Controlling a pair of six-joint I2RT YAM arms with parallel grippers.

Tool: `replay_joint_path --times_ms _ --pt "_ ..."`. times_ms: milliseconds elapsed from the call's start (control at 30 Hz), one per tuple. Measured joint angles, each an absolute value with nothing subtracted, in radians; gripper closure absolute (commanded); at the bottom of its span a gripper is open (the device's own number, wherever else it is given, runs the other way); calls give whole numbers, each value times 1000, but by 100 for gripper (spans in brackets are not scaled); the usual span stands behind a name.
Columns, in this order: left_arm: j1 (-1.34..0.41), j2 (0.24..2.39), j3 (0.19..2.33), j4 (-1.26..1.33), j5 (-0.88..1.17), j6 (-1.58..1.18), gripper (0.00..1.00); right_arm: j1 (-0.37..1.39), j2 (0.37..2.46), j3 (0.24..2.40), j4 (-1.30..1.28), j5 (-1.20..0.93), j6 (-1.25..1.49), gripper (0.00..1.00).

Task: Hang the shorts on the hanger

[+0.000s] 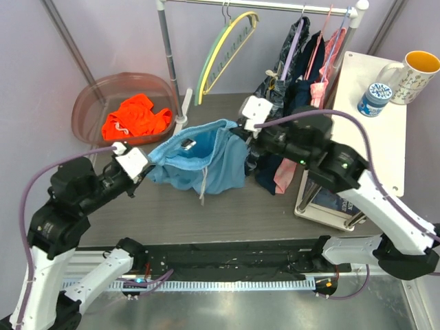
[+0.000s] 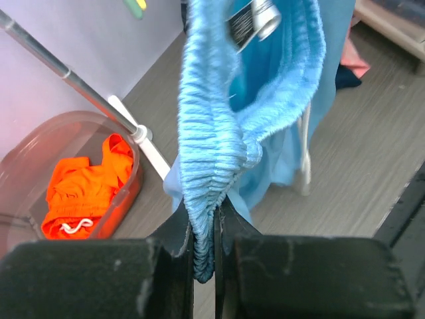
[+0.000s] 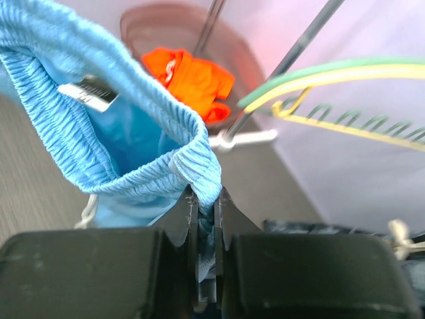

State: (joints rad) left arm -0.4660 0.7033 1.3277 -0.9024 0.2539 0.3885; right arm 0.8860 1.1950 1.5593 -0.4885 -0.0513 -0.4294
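Left gripper [image 2: 204, 226] and right gripper [image 3: 202, 206] each clamp the shorts [image 1: 206, 161] at the waistband; I judge mounting them on the hanger [image 3: 345, 78] remains.

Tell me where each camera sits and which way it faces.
Top external: above, behind the bases, looking down on both arms holding the shorts.
Left wrist: on the left arm, looking past the left end effector gripping the shorts.
Right wrist: on the right arm, past the right end effector toward the hanger.
Both wrist views share the orange garment.
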Motion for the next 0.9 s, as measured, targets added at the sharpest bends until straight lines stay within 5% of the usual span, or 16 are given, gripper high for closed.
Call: replay_joint_path --times_ms 333,633,900 --pt "-442 739 1620 -1065 361 327 98 894 1132 1747 -622 -173 -447 99" --pt "-428 852 1416 -1083 146 296 100 857 1184 1468 -485 -123 -376 99" --pt "-46 1163 1395 -1003 336 350 89 616 1470 1465 -353 -253 -221 99"
